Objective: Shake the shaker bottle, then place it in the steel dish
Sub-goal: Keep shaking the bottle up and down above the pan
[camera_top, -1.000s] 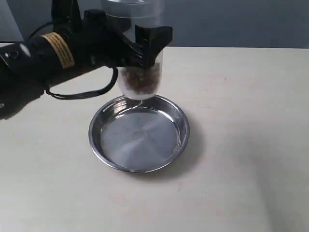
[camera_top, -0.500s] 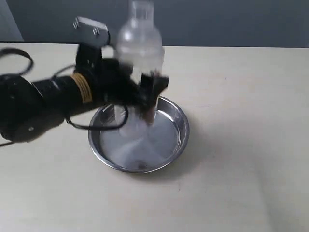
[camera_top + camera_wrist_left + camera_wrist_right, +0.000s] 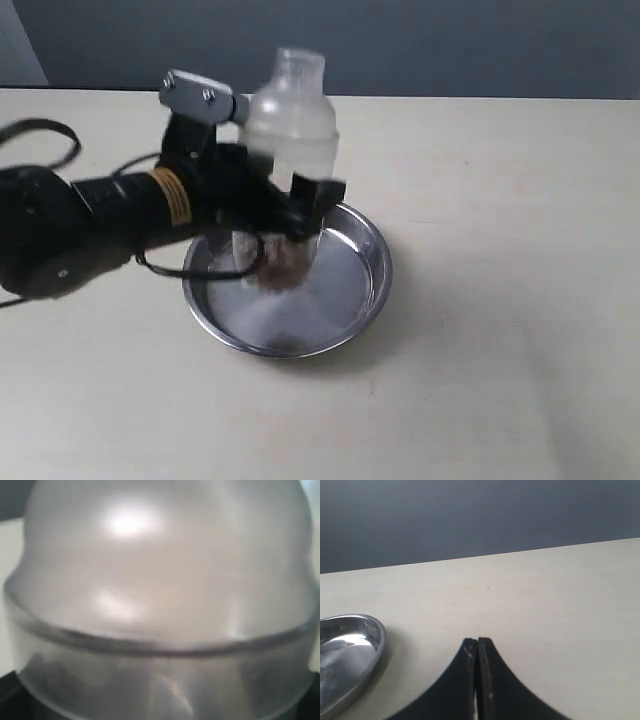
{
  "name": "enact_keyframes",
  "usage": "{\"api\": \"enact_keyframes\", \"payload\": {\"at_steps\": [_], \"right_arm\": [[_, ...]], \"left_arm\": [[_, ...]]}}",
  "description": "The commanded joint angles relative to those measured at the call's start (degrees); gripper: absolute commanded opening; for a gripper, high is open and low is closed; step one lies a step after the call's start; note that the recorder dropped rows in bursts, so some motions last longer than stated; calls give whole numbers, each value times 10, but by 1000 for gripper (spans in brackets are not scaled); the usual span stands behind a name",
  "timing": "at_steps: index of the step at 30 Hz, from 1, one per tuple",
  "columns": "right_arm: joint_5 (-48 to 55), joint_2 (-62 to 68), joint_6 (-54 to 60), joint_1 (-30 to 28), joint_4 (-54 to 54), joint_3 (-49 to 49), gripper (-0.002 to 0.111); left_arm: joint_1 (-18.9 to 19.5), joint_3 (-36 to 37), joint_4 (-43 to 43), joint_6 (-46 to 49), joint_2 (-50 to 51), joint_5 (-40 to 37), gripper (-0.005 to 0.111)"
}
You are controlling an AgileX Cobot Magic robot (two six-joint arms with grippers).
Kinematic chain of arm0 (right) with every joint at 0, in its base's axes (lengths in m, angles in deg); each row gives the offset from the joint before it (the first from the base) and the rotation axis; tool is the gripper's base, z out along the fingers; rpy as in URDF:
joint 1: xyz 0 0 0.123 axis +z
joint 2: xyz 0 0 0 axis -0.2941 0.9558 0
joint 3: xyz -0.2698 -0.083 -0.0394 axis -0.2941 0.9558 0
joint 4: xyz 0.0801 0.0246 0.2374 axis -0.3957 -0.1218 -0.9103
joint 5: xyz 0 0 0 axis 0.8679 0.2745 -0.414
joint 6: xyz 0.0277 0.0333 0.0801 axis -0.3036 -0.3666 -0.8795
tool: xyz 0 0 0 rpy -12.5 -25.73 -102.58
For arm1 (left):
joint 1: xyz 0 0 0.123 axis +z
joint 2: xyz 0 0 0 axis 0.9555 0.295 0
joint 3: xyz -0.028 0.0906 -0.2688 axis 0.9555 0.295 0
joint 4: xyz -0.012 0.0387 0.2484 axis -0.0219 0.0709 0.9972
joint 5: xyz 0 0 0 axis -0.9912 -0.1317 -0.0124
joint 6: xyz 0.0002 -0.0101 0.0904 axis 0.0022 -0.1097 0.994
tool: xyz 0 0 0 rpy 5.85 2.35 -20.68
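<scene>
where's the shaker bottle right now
Exterior view, left of centre: the shaker bottle is upright in the left gripper, its base low over the steel dish.

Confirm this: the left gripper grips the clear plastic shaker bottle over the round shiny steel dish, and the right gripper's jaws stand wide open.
Wrong on the right gripper: the right wrist view shows its jaws shut together. The left gripper does grip the shaker bottle over the steel dish.

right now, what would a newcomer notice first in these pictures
The clear plastic shaker bottle with brown granules, roughly upright and gripped by the black left gripper near the scene's centre. Directly under it sits the shiny round steel dish; whether the bottle touches it is unclear.
</scene>
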Motion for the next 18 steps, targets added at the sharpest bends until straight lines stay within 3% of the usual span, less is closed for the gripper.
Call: {"api": "enact_keyframes", "payload": {"at_steps": [1,5,9,11,14,16,18], "right_arm": [[-9,1,2,0,1,1,-1],[-9,1,2,0,1,1,-1],[-9,1,2,0,1,1,-1],[-9,1,2,0,1,1,-1],[-7,1,2,0,1,1,-1],[-7,1,2,0,1,1,-1],[-7,1,2,0,1,1,-1]], "left_arm": [[-1,-36,-9,20,-52,11,0],[0,5,-27,9,27,-5,0],[0,-23,-2,4,-46,61,0],[0,-31,-2,15,-65,51,0],[0,-4,-11,14,-11,9,0],[4,4,-28,13,26,23,0],[6,-8,-11,-1,-1,78,0]]}}
